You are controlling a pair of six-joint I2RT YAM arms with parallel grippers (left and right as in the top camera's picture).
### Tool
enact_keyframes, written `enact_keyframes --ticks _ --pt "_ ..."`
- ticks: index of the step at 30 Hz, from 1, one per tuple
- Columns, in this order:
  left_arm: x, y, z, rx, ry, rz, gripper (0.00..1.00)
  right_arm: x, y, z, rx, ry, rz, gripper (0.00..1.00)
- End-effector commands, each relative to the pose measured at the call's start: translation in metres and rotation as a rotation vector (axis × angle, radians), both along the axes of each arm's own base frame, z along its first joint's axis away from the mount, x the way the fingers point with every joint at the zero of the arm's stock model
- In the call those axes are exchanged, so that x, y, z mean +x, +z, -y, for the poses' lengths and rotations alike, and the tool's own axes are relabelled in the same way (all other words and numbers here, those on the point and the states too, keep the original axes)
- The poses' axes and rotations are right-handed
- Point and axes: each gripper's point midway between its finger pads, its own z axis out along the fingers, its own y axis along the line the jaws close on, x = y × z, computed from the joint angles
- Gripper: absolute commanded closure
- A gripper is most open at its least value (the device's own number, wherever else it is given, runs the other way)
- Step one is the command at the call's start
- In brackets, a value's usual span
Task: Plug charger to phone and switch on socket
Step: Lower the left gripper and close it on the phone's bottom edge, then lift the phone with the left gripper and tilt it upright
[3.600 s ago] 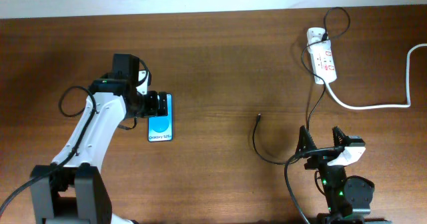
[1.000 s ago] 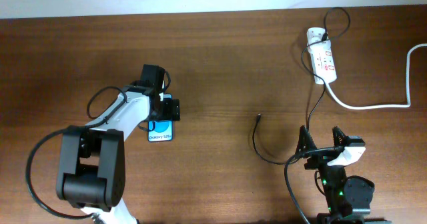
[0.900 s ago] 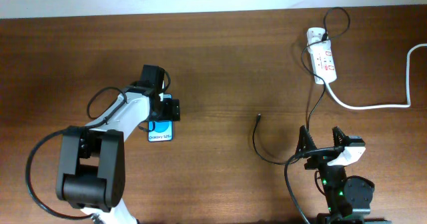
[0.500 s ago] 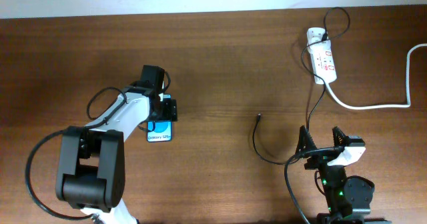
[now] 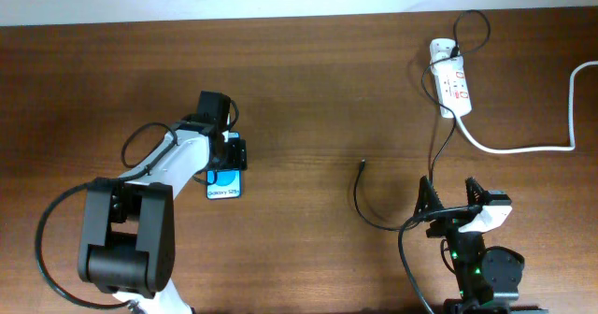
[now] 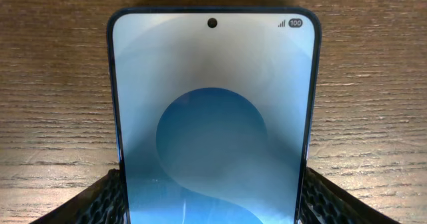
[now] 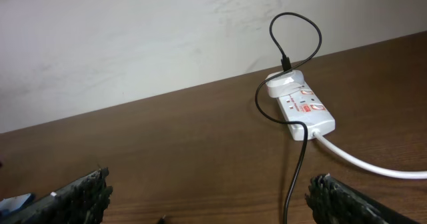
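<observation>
Left wrist view: phone (image 6: 212,84) is clamped flat on table (image 6: 53,84) by left pincer (image 6: 212,184), edges gripped, presumably braced for plug insertion. Wide apart is right pincer (image 5: 448,191). Charger (image 5: 362,167) tip lies loose ahead-left of it, with socket (image 5: 451,78) further ahead.

Setting. A dark brown wood-grain table (image 5: 308,90) fills the overhead view, its grain running left to right. Along its far edge stands a plain off-white wall (image 7: 133,37) with a faintly mottled surface. Lighting is soft and even, leaving a pale sheen on the wood.
</observation>
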Motion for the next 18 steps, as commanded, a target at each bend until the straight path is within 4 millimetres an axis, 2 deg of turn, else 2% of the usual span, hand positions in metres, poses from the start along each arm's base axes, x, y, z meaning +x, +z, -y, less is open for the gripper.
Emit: enact_keyframes --ticks 1,8,11,18 --pt "-0.011 -0.008 -0.004 0.015 0.013 -0.059 0.44 0.0 -0.002 -0.001 0.001 0.004 -0.002 0.02" --pt "0.008 0.023 -0.001 0.013 0.012 -0.045 0.45 0.0 -0.002 -0.001 0.001 0.004 -0.002 0.02" --pt "0.013 0.038 0.0 0.013 0.012 -0.047 0.49 0.0 -0.002 -0.001 0.001 0.004 -0.002 0.02" --pt "0.017 0.075 0.001 0.017 0.012 -0.069 0.5 0.0 -0.002 -0.001 0.001 0.004 -0.002 0.02"
